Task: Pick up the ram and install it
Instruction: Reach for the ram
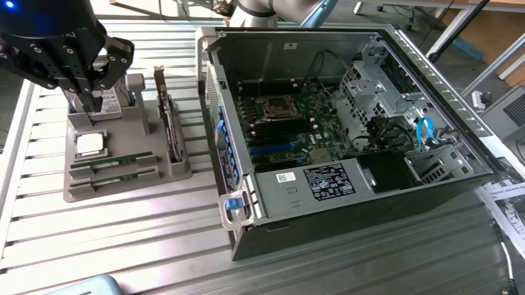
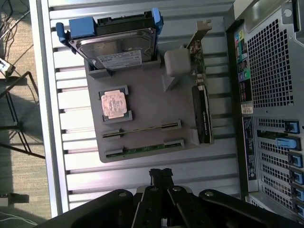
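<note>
At the bottom of the exterior view runs the slatted metal table [image 1: 123,246], and on it, in the lower centre and right of the frame, the near wall of the open computer case [image 1: 279,230] with a blue latch [image 1: 233,209] at its corner. Inside the case the motherboard [image 1: 287,123] lies face up.

In the left part of the frame, just beside the case, sits a grey holder [image 1: 123,189]. The ram [image 1: 105,180] stands on its long edge in the slot at the holder's nearest edge, a thin green stick, and a second ram [image 1: 110,161] stands parallel in the slot just behind it. Neither one is in the case. Behind them the square silver CPU [image 1: 90,143] rests in its pocket. An expansion card [image 1: 166,117] stands on edge along the holder's side toward the case.

Farther back, in the upper left of the frame, the hard drive [image 1: 113,104] stands on edge at the holder's far end. The black gripper [image 1: 88,103] hangs in front of it, its fingers pressed together and holding nothing, well apart from both sticks.

In the wrist view the closed fingertips [image 2: 161,175] show over bare table slats, just beyond the holder's edge nearest the ram [image 2: 142,149].
</note>
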